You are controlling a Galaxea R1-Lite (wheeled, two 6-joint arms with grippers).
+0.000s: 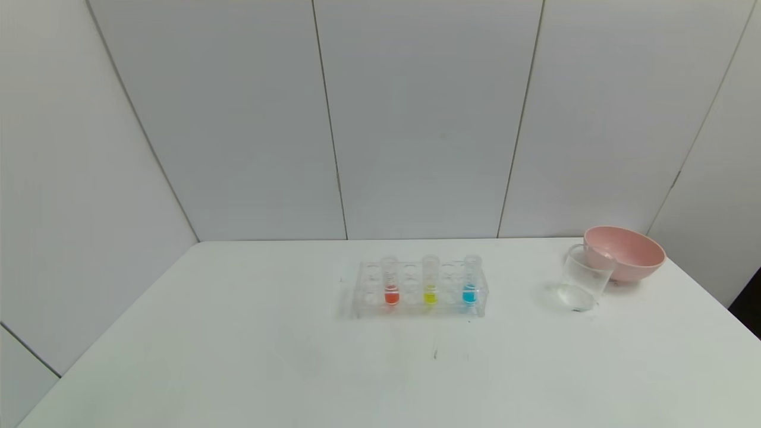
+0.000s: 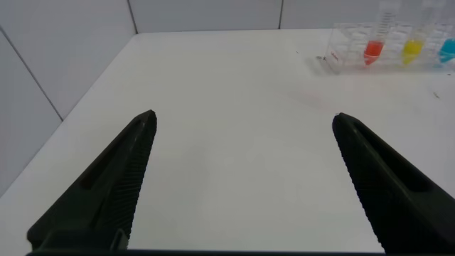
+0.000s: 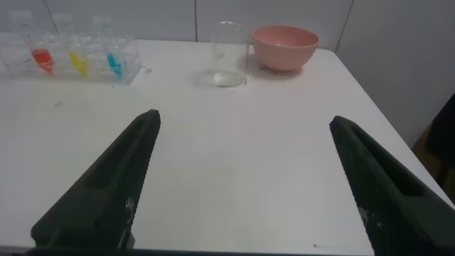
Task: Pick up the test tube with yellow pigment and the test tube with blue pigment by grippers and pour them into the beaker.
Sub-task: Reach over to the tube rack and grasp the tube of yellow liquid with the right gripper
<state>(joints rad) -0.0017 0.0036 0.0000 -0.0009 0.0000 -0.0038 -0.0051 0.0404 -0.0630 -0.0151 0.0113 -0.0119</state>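
Note:
A clear rack [image 1: 419, 289] stands at mid-table and holds three upright tubes. The yellow tube [image 1: 430, 280] is in the middle, the blue tube [image 1: 470, 279] is on the right, and an orange-red tube [image 1: 390, 282] is on the left. The clear beaker [image 1: 585, 278] stands to the right of the rack. My left gripper [image 2: 243, 117] is open and empty above bare table, far from the rack [image 2: 387, 48]. My right gripper [image 3: 244, 117] is open and empty, short of the beaker [image 3: 229, 54] and the yellow tube [image 3: 77, 60] and blue tube [image 3: 114, 61]. Neither gripper shows in the head view.
A pink bowl [image 1: 623, 252] sits just behind the beaker near the table's right edge; it also shows in the right wrist view [image 3: 285, 47]. White wall panels stand behind the white table [image 1: 238, 356]. A small dark mark [image 1: 435, 354] lies before the rack.

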